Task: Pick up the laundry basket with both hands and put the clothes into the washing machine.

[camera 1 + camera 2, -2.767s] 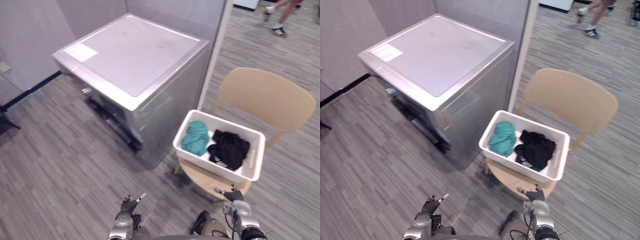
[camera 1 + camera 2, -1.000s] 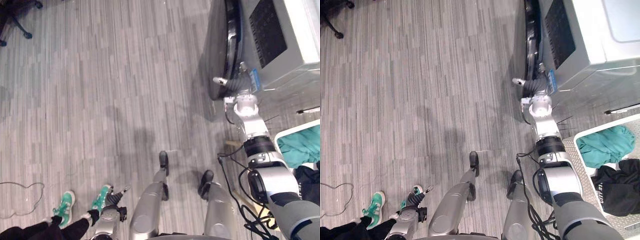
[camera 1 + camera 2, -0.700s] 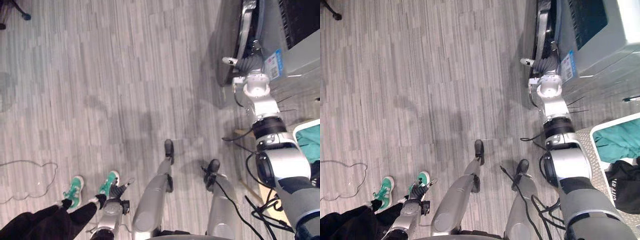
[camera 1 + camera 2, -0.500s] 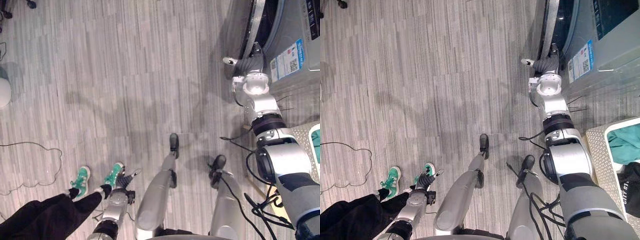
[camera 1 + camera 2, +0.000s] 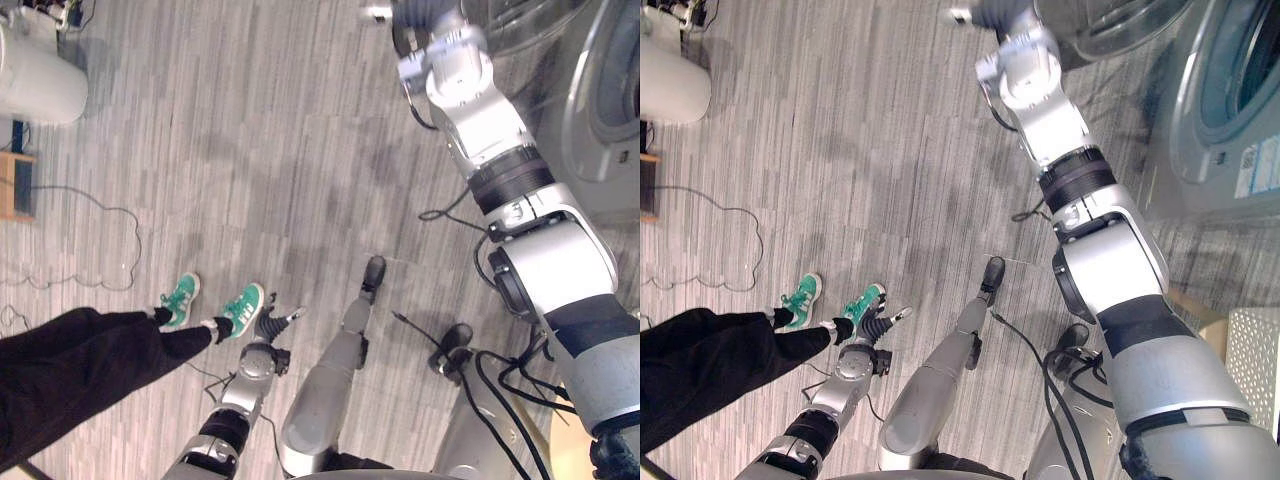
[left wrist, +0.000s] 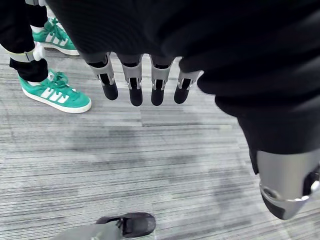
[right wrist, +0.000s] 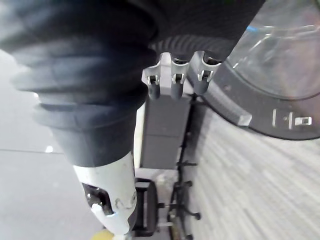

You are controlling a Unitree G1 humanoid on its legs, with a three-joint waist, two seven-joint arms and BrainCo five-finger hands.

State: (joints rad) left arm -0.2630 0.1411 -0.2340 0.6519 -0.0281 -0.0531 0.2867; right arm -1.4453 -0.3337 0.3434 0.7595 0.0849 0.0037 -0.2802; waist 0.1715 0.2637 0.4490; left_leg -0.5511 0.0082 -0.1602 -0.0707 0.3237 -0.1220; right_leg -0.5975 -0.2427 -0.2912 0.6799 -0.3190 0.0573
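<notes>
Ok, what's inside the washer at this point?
The washer's door stands open. Its round opening shows a dark drum wall, and the part that shows looks empty. The drum's depth is hidden behind the rim.

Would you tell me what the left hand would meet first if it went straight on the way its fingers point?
The left hand would most likely meet the grey floor past its straight fingers; a person's green shoe lies beside that line, though depth is unclear.

Green white-striped shoes (image 6: 55, 94), grey streaked floor (image 6: 150, 160), silver washing machine (image 5: 1188, 150)
</notes>
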